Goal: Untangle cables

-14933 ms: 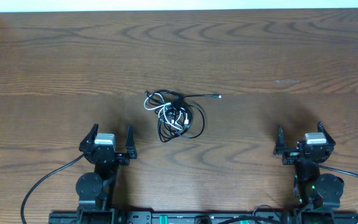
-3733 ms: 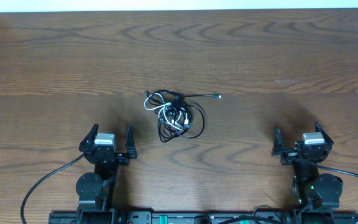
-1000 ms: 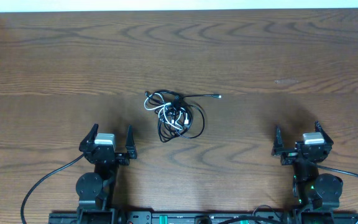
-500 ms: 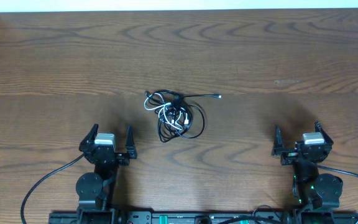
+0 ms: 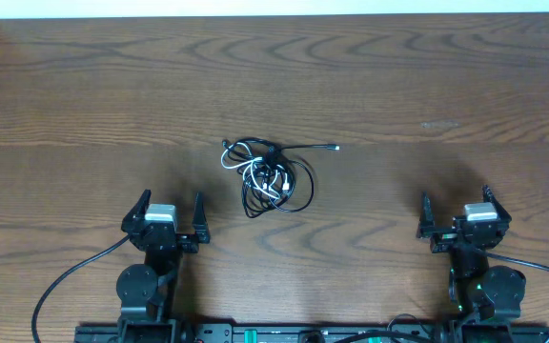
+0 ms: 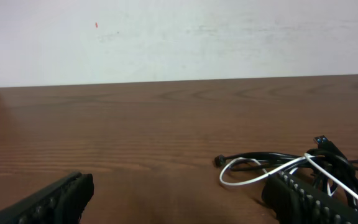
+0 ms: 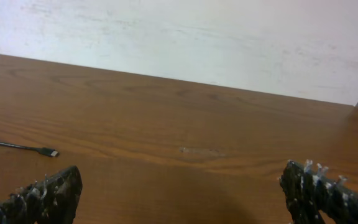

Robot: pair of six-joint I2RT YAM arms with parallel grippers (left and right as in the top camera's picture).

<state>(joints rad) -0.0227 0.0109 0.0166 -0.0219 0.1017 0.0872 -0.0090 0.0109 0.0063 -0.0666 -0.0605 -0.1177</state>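
At the near edge of the dark brown wooden table (image 5: 427,76), two black robot arms sit side by side, well apart. The left gripper (image 5: 170,200) has its two fingers spread wide and holds nothing. The right gripper (image 5: 457,200) is likewise spread wide and empty. Both point away across the table.

Further out lie the cables (image 5: 270,176), thin black cords bunched into one small knotted heap flat on the wood, touched by neither arm. A thin white cord (image 5: 246,157) loops through the heap's left and upper part. The heap lies ahead of the left gripper and off to its right. From the right gripper it lies ahead and far to the left. The left arm is plainly the nearer one. In the left wrist view the heap shows low on the right, just behind that gripper's right finger.

From the far side of the heap, one straight black lead (image 5: 313,147) runs out sideways toward the right arm's side and ends in a small plug. Its long axis lies across the table, left to right. This free end is probably the easiest piece for the right arm to reach.
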